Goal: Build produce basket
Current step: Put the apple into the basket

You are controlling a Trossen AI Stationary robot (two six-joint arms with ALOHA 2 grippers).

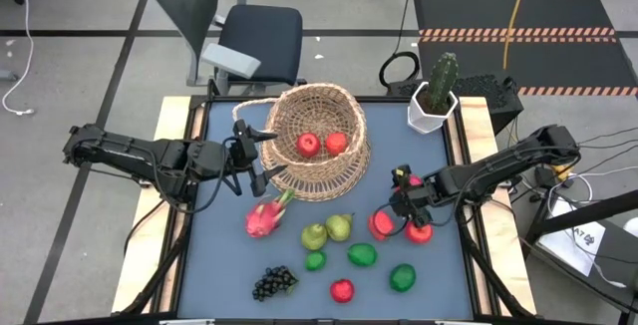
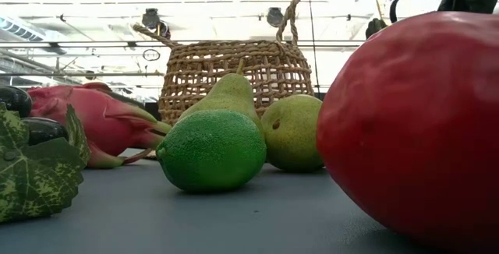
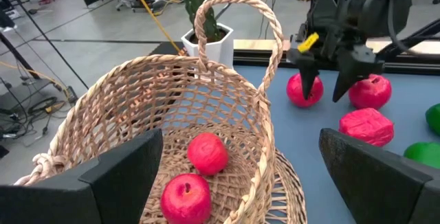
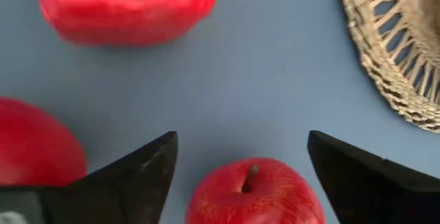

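The basket [image 1: 317, 141] stood upright at the far middle of the blue table [image 1: 219, 265], its mouth facing up, with two red apples [image 1: 321, 145] resting inside it. The left gripper [image 1: 261, 156] sat at the basket's rim on the left, its fingers [image 3: 124, 176] spread wide to either side of the rim and gripping nothing. The right gripper [image 1: 407, 193] hung low over the right side of the table, just beside the basket's base, with its fingers [image 4: 137, 165] apart and an apple [image 4: 256, 193] standing between them, stem up; the pictures did not show the fingers touching it. In the left wrist view that gripper [image 3: 326, 80] pointed down with one fingertip in front of the apple [image 3: 304, 88], a second apple [image 3: 371, 90] just beside it and a lumpy red fruit [image 3: 366, 126] nearer the camera. The rest of the produce lay loose on the table in front of the basket: a dragon fruit [image 1: 264, 217] near the basket's left edge, two pears [image 1: 327, 231] side by side, a lime [image 1: 315, 260], two green rounds [image 1: 383, 265], a red round [image 1: 342, 290] and a grape bunch [image 1: 273, 283] near the front edge. A white pot with a cactus [image 1: 435, 98] stood at the far right corner.
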